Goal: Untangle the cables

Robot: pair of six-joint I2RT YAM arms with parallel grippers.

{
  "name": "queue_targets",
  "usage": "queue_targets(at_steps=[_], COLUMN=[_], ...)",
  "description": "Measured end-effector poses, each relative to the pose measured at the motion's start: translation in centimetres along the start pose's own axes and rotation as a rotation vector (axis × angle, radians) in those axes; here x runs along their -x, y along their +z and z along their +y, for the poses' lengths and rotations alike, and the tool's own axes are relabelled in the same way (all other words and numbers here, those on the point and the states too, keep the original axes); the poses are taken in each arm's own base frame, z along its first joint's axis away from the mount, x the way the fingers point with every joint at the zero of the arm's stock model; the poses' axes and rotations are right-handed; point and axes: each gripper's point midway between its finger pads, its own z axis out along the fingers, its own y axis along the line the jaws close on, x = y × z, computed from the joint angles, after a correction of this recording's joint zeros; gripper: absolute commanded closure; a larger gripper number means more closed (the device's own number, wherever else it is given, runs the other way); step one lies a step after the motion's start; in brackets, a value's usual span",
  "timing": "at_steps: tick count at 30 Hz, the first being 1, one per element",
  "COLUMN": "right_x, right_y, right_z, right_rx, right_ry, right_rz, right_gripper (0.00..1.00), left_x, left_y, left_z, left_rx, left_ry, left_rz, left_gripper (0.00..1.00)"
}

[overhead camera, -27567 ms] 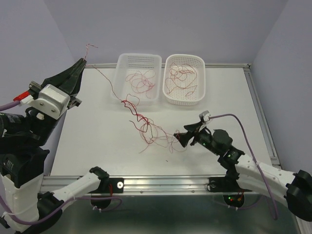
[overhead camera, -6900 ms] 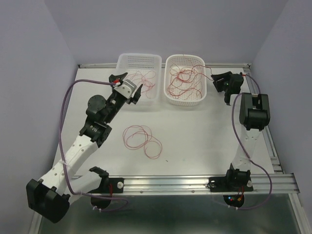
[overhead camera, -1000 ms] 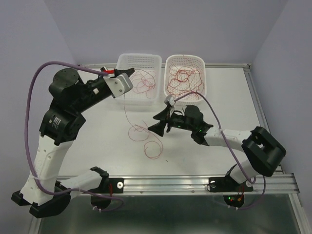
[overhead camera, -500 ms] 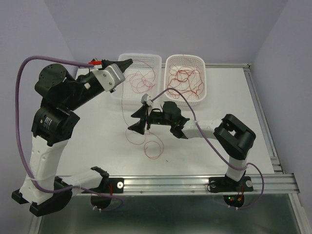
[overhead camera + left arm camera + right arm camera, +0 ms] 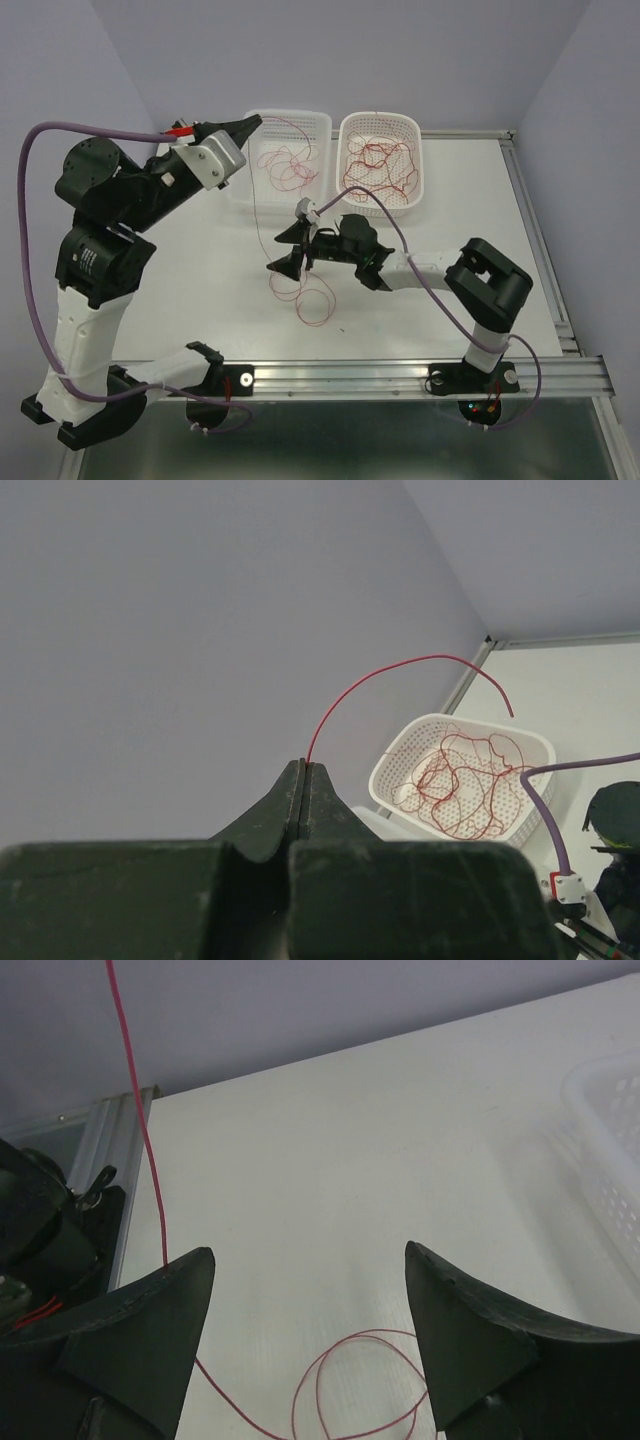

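Note:
One thin red cable [image 5: 252, 205] rises from loose loops [image 5: 310, 298] on the table to my left gripper [image 5: 256, 121], which is shut on it high beside the left basket. In the left wrist view the closed fingertips [image 5: 303, 766] pinch the cable, and its free end [image 5: 420, 660] arcs away to the right. My right gripper [image 5: 284, 252] hangs open just over the loops. In the right wrist view its jaws [image 5: 308, 1252] stand wide with a loop [image 5: 360, 1380] on the table below, and the taut strand [image 5: 135, 1110] passes its left finger. More cables lie in both baskets.
Two white perforated baskets stand at the back of the table, the left one [image 5: 300, 122] and the right one [image 5: 380, 122], each holding red wires. A basket wall [image 5: 612, 1130] shows at the right wrist view's edge. Purple arm cables arc over both arms.
My left gripper has lifted up and back with the cable, drawing it taut. My right gripper has swept left from near the right basket to over the loops, which have shrunk.

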Motion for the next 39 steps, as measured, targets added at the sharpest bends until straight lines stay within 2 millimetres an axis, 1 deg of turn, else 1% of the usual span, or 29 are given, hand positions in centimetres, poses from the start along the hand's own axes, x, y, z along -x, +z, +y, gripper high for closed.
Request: queue_targets(at_steps=[3,7,13,16,18,23,24,27,28,29,31,32,35,36,37,39], right_x=[-0.1,0.5,1.2,1.4,1.4,0.7,0.3,-1.2,-1.6,-2.1,-2.9,-3.1,-3.5,-3.7,-3.7,-3.7], right_y=[-0.6,-1.8,-3.8,-4.5,-4.9,-4.6,-4.3,-2.5,-2.1,-1.7,-1.4,-1.2,-0.7,-0.5,-0.5,-0.5], right_z=[0.2,0.6,0.7,0.5,0.8,2.8,3.0,3.9,4.3,4.6,4.8,4.8,4.6,4.4,4.3,4.0], right_rx=[-0.005,-0.021,-0.081,-0.111,-0.104,0.016,0.041,0.128,0.152,0.175,0.195,0.198,0.200,0.191,0.186,0.169], right_ry=[-0.006,-0.025,-0.055,-0.069,-0.076,-0.093,-0.103,-0.118,-0.117,-0.117,-0.118,-0.116,-0.118,-0.115,-0.119,-0.118], right_rz=[0.004,-0.008,-0.024,-0.031,-0.031,-0.005,0.012,0.070,0.086,0.103,0.127,0.136,0.150,0.155,0.158,0.160], right_gripper=[0.17,0.16,0.14,0.14,0.13,0.14,0.14,0.15,0.17,0.29,0.48,0.64,0.83,0.95,0.99,0.99], left_x=[1.2,3.7,6.3,7.1,7.2,6.9,6.8,6.6,6.6,6.5,6.5,6.5,6.6,6.6,6.6,6.5], left_y=[-0.8,-2.4,-4.0,-4.5,-4.6,-4.1,-4.0,-3.8,-3.8,-3.7,-3.7,-3.7,-3.8,-3.9,-3.9,-4.1], left_z=[0.4,1.1,1.6,1.7,1.7,1.6,1.5,1.5,1.5,1.5,1.6,1.6,1.6,1.6,1.7,1.7], left_rx=[0.019,0.054,0.083,0.089,0.087,0.077,0.075,0.072,0.072,0.074,0.075,0.076,0.078,0.079,0.082,0.088], left_ry=[0.015,0.039,0.061,0.067,0.066,0.050,0.046,0.040,0.039,0.039,0.039,0.039,0.040,0.041,0.041,0.043], left_rz=[-0.030,-0.091,-0.162,-0.186,-0.190,-0.186,-0.185,-0.181,-0.179,-0.178,-0.177,-0.177,-0.178,-0.178,-0.178,-0.175], left_gripper=[1.00,1.00,1.00,1.00,1.00,1.00,1.00,1.00,1.00,1.00,1.00,1.00,1.00,1.00,1.00,1.00])
